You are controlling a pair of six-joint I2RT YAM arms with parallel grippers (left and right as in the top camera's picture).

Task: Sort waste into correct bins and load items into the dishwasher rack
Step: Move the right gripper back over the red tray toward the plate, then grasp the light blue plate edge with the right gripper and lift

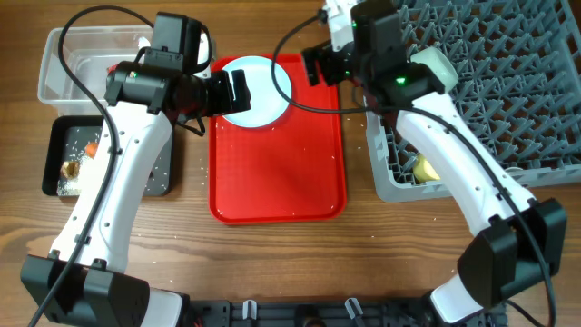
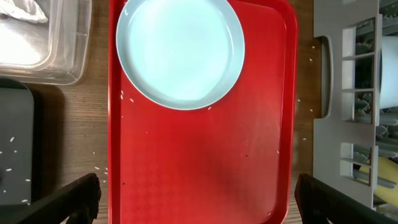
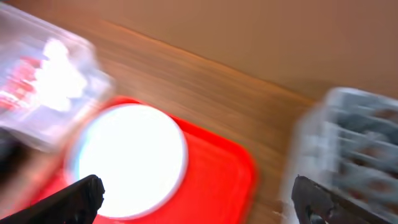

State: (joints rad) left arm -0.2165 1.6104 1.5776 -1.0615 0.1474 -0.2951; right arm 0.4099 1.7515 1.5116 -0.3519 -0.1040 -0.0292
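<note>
**Sorting nearly done, plate still to load.** At the left edge of the overhead frame, an orange carrot and a small brown food scrap are lying in the shallow black tray. At the upper left, a red wrapper and a crumpled white tissue are sitting in the deeper clear tub. White rice grains are speckling the black tray, and a few are lying loose on the wooden table beside it. These probably need clearing up.

A yellow cup appears to be resting in the lower-left corner of the grey rack. The rack's moulded plastic pegs are standing in a dense grid across the right of the frame. The bowls cannot be made out with any certainty.

The main job left is the round pale blue plate. It is smooth, glossy and bare, and it is lying at the top end of the flat red tray, whose surface is showing a fine stippled texture.

The left pincer is hovering over the plate's left edge, spread wide and gripping nothing. The right pincer is hanging at the plate's upper right, between plate and rack. Its own wrist view is smeared, but it too is gaping and empty there.
</note>
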